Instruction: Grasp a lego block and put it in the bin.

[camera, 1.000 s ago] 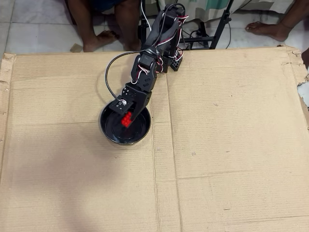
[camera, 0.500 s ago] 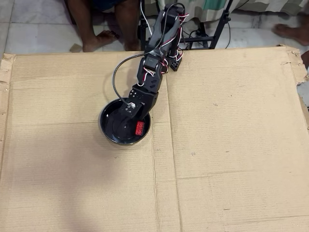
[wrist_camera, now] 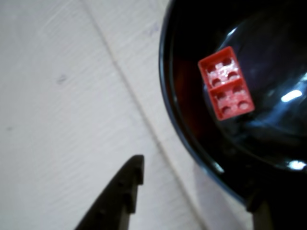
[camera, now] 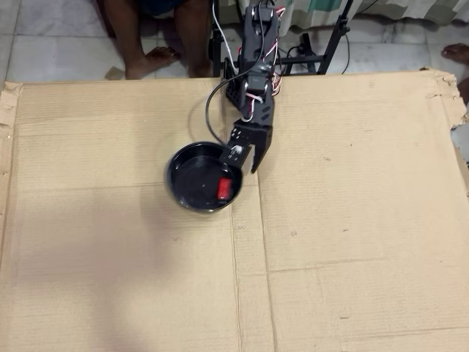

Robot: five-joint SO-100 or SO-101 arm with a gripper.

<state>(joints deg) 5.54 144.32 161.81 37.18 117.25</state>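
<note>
Lego block (camera: 223, 188) loose inside the bin (camera: 183, 192), near its rim; tool (camera: 246, 163) spread wide, empty, beside it.

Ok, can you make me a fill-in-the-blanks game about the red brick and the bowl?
1. The lego block lies inside the ____ bin.
2. The block's colour is ____.
3. The gripper holds ____.
4. The bin sits on brown ____.

Missing words: black; red; nothing; cardboard
</note>
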